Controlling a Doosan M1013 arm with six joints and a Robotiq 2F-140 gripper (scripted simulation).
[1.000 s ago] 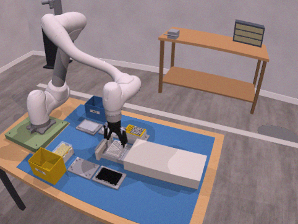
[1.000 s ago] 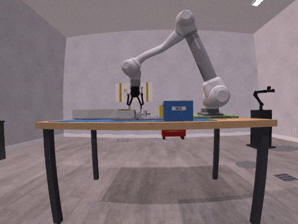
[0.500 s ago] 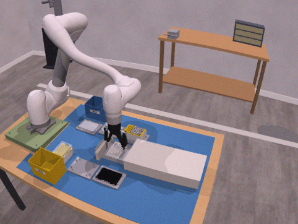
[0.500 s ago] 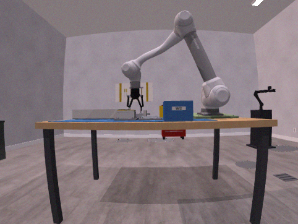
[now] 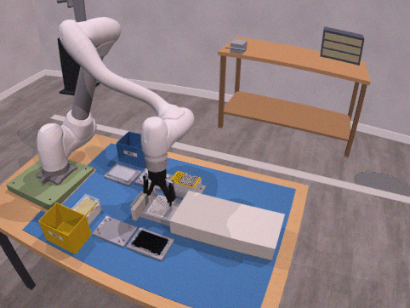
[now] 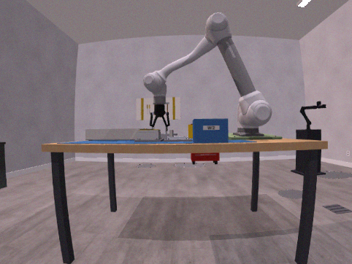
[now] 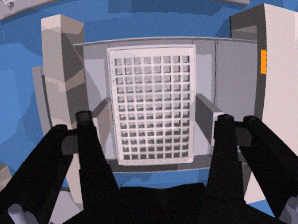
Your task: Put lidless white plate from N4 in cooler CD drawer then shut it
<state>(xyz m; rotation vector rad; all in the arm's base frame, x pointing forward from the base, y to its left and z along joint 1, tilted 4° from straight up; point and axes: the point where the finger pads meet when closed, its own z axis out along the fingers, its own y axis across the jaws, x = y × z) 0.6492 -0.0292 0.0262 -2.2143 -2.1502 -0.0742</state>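
The white plate (image 7: pixel 152 103), a grid of wells with no lid, is between my gripper's fingers, which are shut on its long sides. It is right way up and level over the open drawer of the cooler CD (image 5: pixel 227 223), with its long side across the drawer. In the top view my gripper (image 5: pixel 159 196) stands upright over the drawer, between its front panel (image 5: pixel 137 207) and the housing. The amber lamp (image 7: pixel 264 62) on the housing is lit. I cannot tell whether the plate touches the drawer's floor.
A blue bin (image 5: pixel 129 146) stands behind the drawer and a yellow bin (image 5: pixel 64 227) at the front left. A yellow tip box (image 5: pixel 186 179), a lidded plate (image 5: pixel 123 173), a black plate (image 5: pixel 150 242), an empty nest (image 5: pixel 114 230) and a small rack (image 5: pixel 87 206) lie around the drawer.
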